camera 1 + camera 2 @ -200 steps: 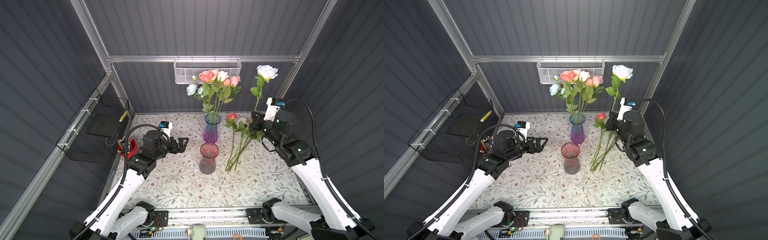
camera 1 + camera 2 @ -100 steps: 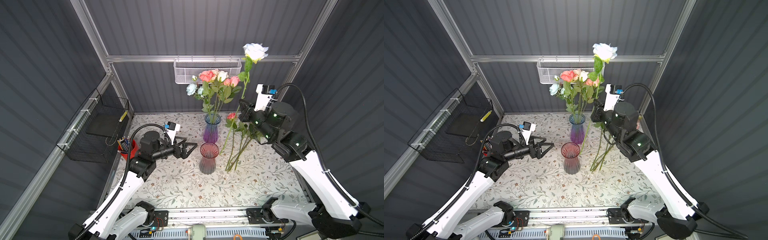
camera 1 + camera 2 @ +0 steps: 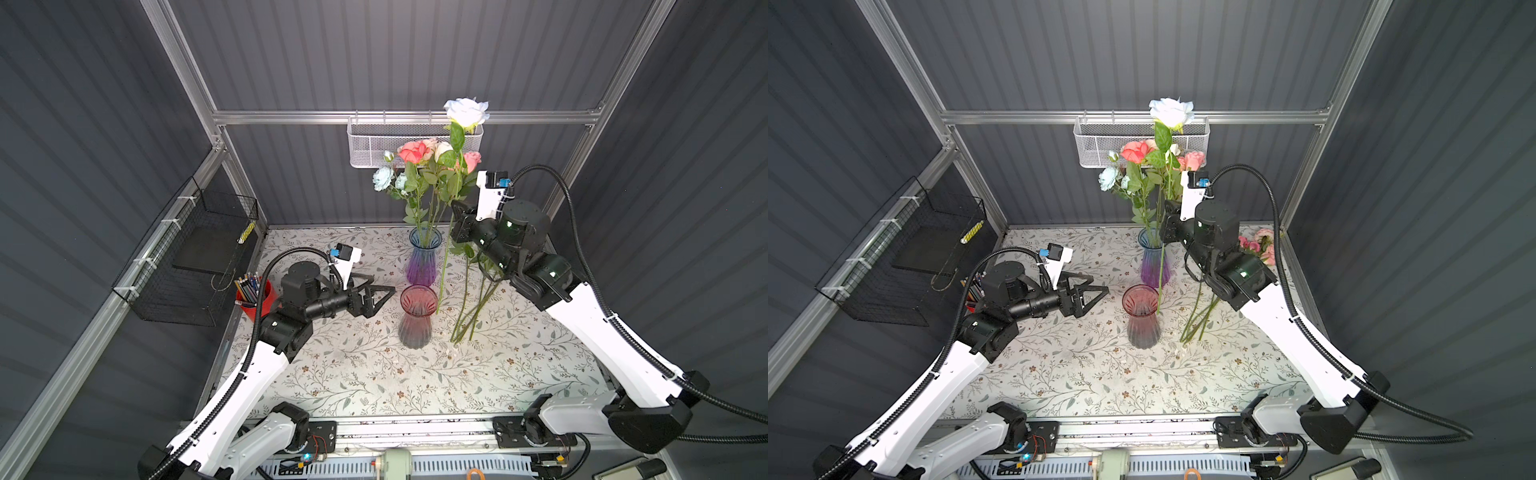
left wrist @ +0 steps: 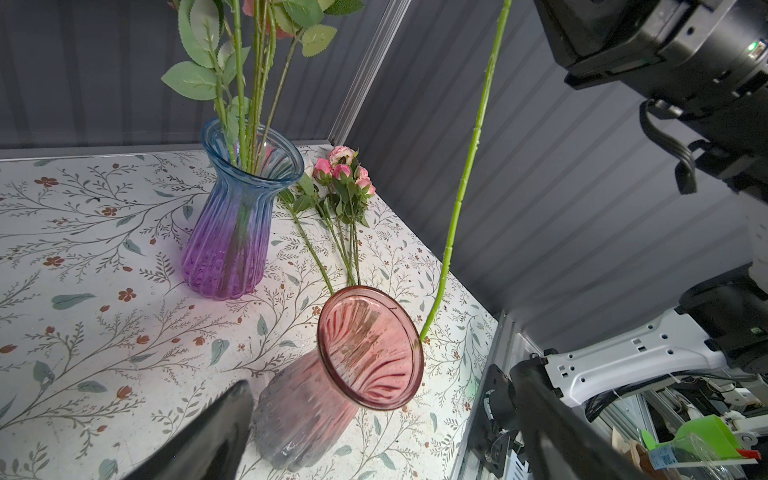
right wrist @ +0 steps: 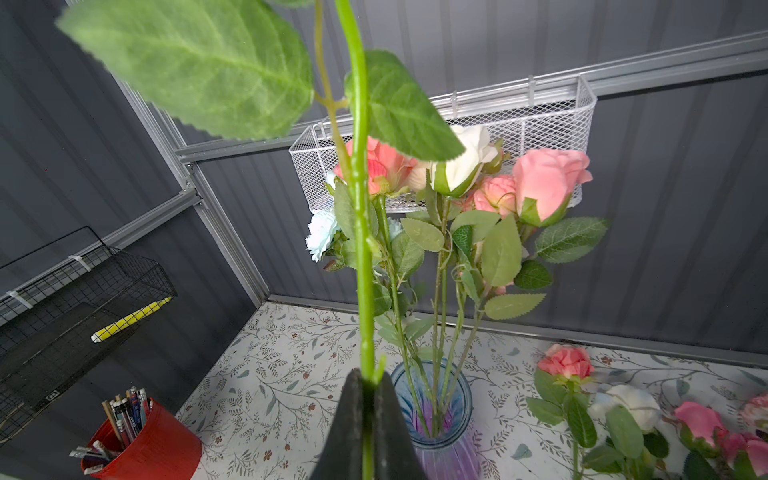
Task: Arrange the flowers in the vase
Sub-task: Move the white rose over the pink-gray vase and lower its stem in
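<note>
Walls (image 3: 374, 54): dark grey ribbed panels on three sides, in a silver frame (image 3: 291, 117).
Table (image 3: 353, 374): pale cloth printed with twigs and small blossoms.
Black wire basket (image 3: 195, 266): on the left wall, yellow pen (image 3: 248, 230) inside.
White mesh basket (image 3: 374, 141): hooked on the back rail, behind the flower heads.
Blue-to-purple vase (image 3: 423, 259): upright near the back, holding a bunch (image 3: 428, 166) of pink, coral, white and pale blue roses.
Pink vase (image 3: 415, 320): upright, just in front of the blue one.
Loose flowers (image 3: 473, 307): lying on the cloth right of both vases.
White rose (image 3: 465, 111): pinched mid-stem in the tightly closed right gripper (image 5: 370, 378); upright, head above the bunch, leaves close to its foliage, lower end just beside the pink vase's rim, outside the mouth.
Left gripper (image 3: 380, 289): jaws spread wide, near the pink vase's left side, not touching it.
Red cup (image 3: 269, 296): pencils inside, at the table's left edge.
</note>
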You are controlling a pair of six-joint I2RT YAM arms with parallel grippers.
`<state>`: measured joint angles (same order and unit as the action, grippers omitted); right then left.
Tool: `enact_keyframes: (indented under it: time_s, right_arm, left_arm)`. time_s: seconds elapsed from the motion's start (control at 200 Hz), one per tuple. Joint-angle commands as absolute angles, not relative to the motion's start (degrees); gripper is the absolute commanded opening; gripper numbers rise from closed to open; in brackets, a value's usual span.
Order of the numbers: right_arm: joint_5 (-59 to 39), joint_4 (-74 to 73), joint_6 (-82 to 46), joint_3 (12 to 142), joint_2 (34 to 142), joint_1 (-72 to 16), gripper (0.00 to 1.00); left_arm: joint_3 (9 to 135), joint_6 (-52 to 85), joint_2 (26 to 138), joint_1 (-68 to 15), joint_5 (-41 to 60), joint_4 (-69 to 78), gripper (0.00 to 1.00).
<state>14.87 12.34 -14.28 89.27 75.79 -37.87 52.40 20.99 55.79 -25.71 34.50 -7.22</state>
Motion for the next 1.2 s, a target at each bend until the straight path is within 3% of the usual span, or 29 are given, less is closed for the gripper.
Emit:
enact_keyframes:
  time_s: [0.0, 0.595, 1.011, 1.196]
  right_arm:
    - [15.58, 11.86, -12.69, 91.81, 74.45, -38.14, 0.01]
    - [13.18, 15.36, -12.37, 94.74, 74.28, -38.37, 0.01]
    - [13.65, 2.71, -15.92, 74.89, 73.15, -43.34, 0.01]
    - [13.44, -3.84, -13.23, 63.37, 71.79, -48.7, 0.09]
  left_arm:
    - [52.47, 20.53, 56.14, -25.63, 35.6, -7.1, 0.99]
    - [52.47, 20.43, 56.22, -25.66, 35.51, -7.37, 0.99]
    - [52.48, 20.0, 56.04, -25.66, 34.65, -7.98, 0.99]
    - [52.53, 19.9, 56.04, -25.62, 34.37, -8.09, 0.99]
